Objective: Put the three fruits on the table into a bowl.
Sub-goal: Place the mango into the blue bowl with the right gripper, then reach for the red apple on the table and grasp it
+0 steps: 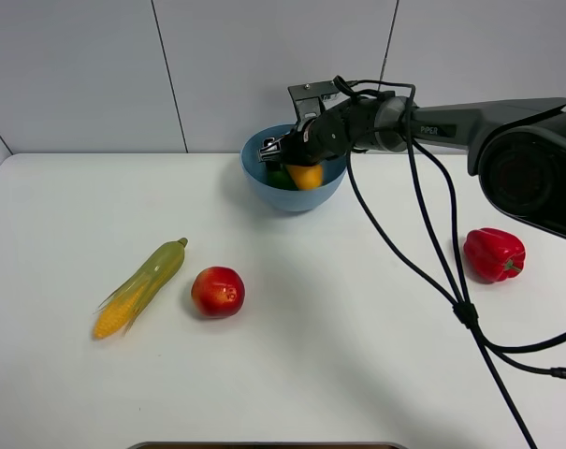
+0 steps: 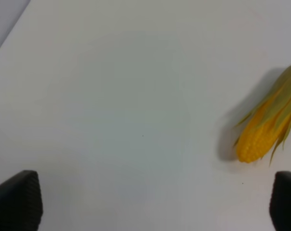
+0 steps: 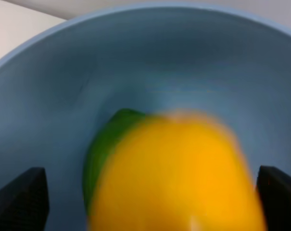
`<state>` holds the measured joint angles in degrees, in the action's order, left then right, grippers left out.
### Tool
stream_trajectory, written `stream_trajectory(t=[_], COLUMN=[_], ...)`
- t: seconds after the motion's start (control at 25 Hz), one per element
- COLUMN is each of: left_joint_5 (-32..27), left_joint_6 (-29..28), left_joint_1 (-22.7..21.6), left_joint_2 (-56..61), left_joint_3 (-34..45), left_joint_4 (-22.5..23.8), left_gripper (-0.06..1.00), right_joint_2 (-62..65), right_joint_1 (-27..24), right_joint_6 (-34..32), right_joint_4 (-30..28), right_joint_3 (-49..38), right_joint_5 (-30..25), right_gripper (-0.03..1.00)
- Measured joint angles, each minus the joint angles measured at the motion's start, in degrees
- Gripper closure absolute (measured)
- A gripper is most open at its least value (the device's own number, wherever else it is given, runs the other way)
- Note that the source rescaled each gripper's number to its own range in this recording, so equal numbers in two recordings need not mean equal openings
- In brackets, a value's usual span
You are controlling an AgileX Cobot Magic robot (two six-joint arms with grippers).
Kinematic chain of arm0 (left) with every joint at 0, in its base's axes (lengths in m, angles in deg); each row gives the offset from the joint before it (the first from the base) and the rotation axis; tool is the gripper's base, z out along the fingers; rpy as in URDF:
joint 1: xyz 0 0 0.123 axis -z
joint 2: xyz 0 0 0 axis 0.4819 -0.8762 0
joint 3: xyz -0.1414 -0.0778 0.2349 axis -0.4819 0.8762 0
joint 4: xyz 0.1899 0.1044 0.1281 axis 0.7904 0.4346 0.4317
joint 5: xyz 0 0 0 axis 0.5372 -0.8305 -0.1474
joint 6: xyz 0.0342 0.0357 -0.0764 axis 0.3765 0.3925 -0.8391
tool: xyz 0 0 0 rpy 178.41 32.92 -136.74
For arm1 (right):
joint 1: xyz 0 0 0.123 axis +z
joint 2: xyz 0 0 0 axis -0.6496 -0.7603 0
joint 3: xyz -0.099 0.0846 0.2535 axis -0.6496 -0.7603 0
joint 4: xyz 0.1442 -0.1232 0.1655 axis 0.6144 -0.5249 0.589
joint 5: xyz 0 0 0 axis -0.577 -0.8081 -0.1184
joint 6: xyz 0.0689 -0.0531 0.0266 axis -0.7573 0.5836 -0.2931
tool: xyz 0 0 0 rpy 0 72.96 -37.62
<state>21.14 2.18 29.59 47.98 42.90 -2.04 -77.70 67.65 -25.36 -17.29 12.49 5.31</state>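
**Mango going into the bowl**

At the middle of the desk's far edge, the right gripper (image 3: 150,197) hung over the bowl (image 1: 264,185). Its jaws were apart, and the blurred mango (image 1: 306,175) sat loose between them above the lime (image 1: 281,179). The release looked best finished low and centred, with the arm then lifted straight up clear of the rim. The red fruit (image 1: 218,291) lay towards the near-left corner. The left gripper (image 2: 155,202) was spread and empty.
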Motion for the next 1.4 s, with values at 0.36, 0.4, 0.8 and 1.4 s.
stream_trajectory(t=[0.36,0.4,0.8,1.4], left_joint_5=[0.00,0.00,0.00,0.00], left_joint_6=[-0.06,-0.06,-0.06,0.00], left_joint_1=[0.00,0.00,0.00,0.00], left_joint_2=[0.00,0.00,0.00,0.00], left_joint_3=[0.00,0.00,0.00,0.00], left_joint_4=[0.00,0.00,0.00,0.00], left_gripper=[0.07,0.07,0.07,0.07], right_joint_2=[6.56,7.68,22.07,44.17], right_joint_1=[0.66,0.66,1.08,1.34], right_joint_6=[0.12,0.12,0.12,2.86], right_joint_4=[-0.23,-0.40,-2.91,-8.72], right_joint_3=[0.00,0.00,0.00,0.00], right_joint_5=[-6.18,-6.73,-15.95,-28.41], right_gripper=[0.05,0.05,0.05,0.05])
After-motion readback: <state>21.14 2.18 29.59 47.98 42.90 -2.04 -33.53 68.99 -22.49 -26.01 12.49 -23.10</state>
